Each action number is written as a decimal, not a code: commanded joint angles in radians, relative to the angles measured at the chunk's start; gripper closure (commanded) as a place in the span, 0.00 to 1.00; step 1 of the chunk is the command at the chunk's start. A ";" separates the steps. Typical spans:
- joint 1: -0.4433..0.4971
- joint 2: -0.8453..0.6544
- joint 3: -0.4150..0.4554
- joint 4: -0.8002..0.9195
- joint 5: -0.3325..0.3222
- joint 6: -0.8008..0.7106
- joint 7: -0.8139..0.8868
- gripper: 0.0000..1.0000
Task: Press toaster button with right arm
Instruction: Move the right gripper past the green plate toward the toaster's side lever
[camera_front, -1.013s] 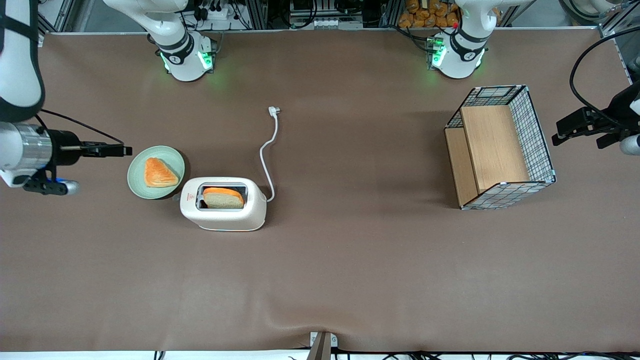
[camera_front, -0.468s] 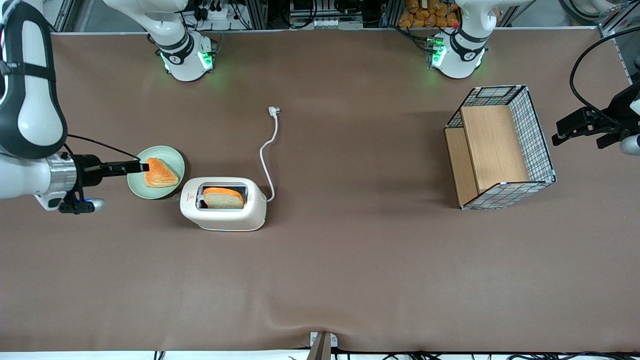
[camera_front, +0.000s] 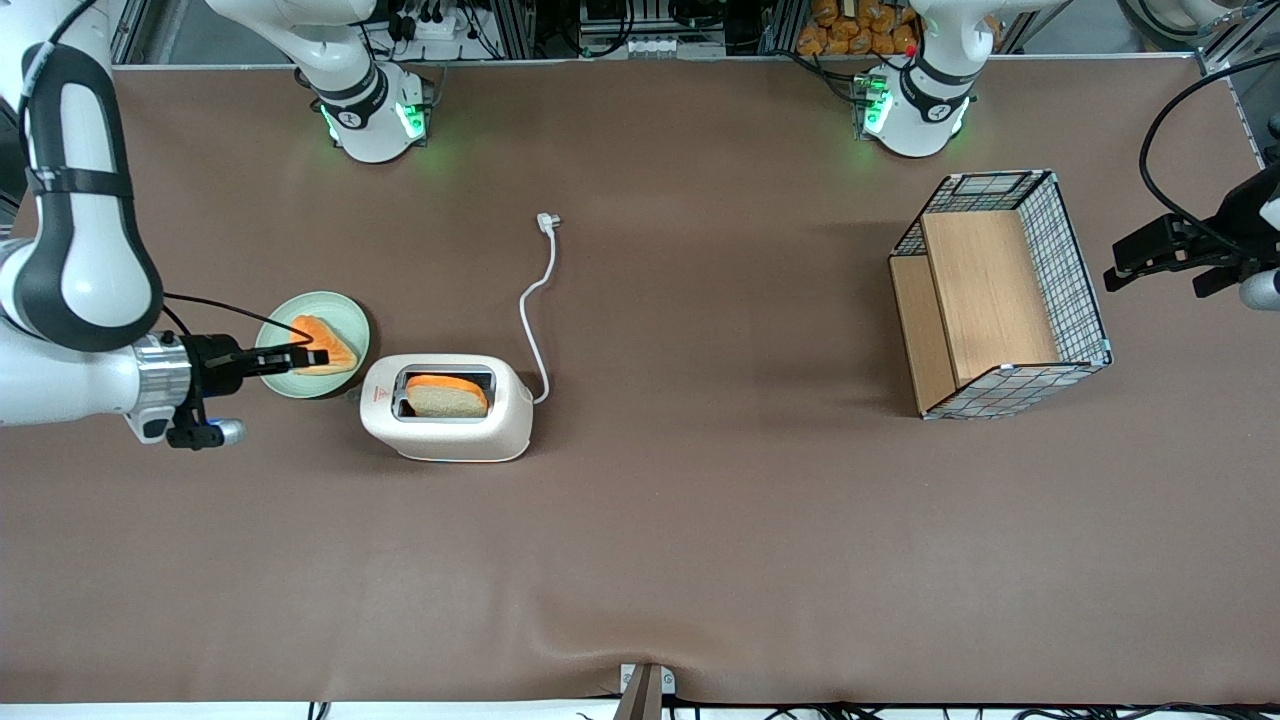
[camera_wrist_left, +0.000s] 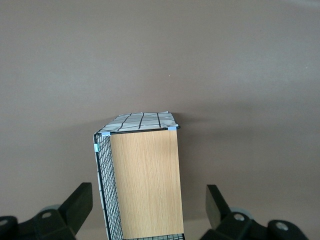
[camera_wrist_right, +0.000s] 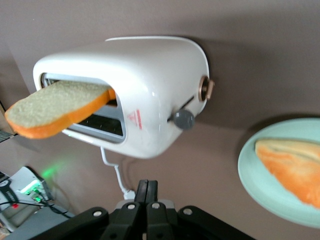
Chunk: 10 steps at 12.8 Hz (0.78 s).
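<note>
right arm (camera_front: 80, 290) jaws pressed together, gripper (camera_front: 318, 355) above plate (camera_front: 275, 375), near toaster (camera_front: 447, 408) button (camera_wrist_right: 184, 119)

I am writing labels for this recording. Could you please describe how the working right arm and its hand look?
The white right arm has rounded shells with black joint bands and a silver wrist ring. Its slim black two-finger hand, above the pale green round plate, is shut, as the wrist view shows. A thin black cable arcs from the arm toward the hand, and a small blue light glows under the wrist.
</note>
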 joint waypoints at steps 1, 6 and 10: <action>-0.002 0.036 -0.004 0.003 0.066 0.027 -0.088 1.00; -0.008 0.045 -0.004 0.001 0.120 0.066 -0.113 1.00; -0.034 0.086 -0.004 -0.003 0.146 0.069 -0.177 1.00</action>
